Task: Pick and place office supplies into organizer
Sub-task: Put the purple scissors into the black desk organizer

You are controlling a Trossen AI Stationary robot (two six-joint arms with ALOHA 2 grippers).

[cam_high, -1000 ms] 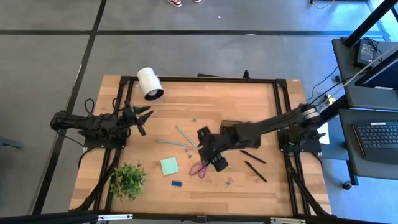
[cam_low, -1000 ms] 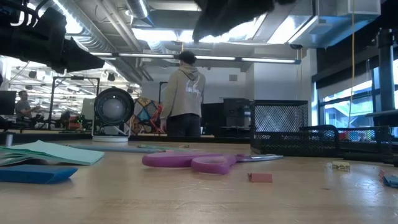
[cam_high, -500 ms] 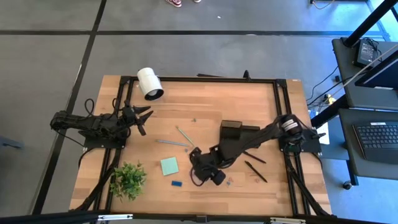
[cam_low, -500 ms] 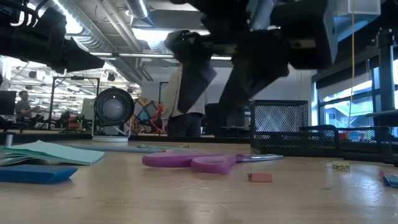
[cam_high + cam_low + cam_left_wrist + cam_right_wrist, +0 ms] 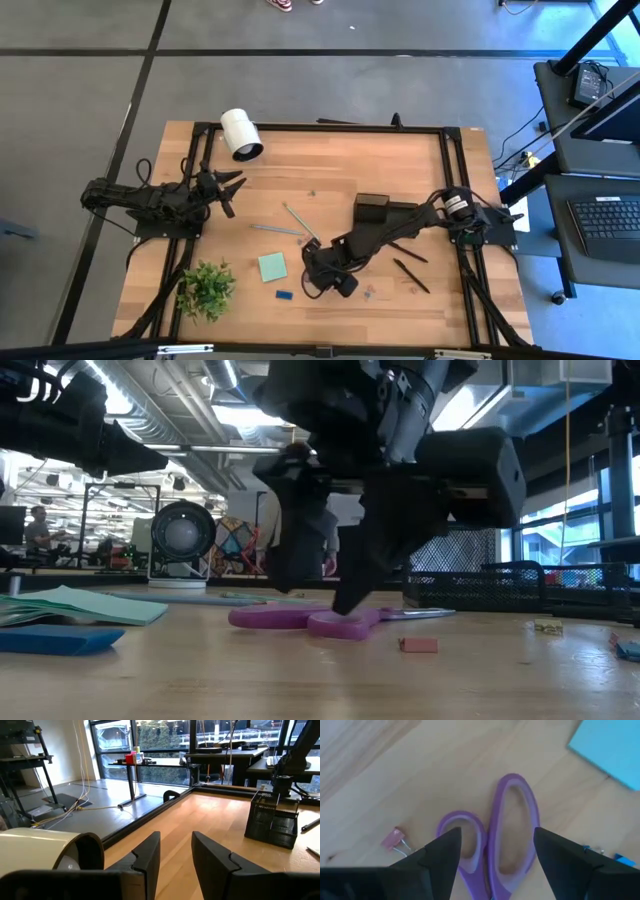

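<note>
The purple-handled scissors (image 5: 512, 820) lie flat on the table, their handles (image 5: 300, 618) below my right gripper (image 5: 497, 832). That gripper is open and points steeply down, with one finger on each side of the two handle loops. The black mesh organizer (image 5: 375, 210) stands behind it toward the far right. A light green notepad (image 5: 272, 266), a blue block (image 5: 284, 295), two grey-green pens (image 5: 298, 220) and two black pens (image 5: 405, 252) lie loose. My left gripper (image 5: 175, 850) waits open and level at the table's left side. My right gripper comes at the scissors' handle loops (image 5: 470, 835) from above, slanting down, with its fingers astride them. One fingertip (image 5: 345, 600) reaches down to the handles in the low view. Whether it touches them I cannot tell.
A white cylinder (image 5: 241, 133) lies at the far left, close by my left gripper. A small potted plant (image 5: 206, 288) stands at the near left. Tiny clips (image 5: 368, 291) lie near the scissors, one of them pink (image 5: 395, 840).
My right gripper has come down toward the near edge and a little left, from high above the table to just over the scissors' handles, rolling somewhat as it sank. It has stayed open. The scissors have not moved.
</note>
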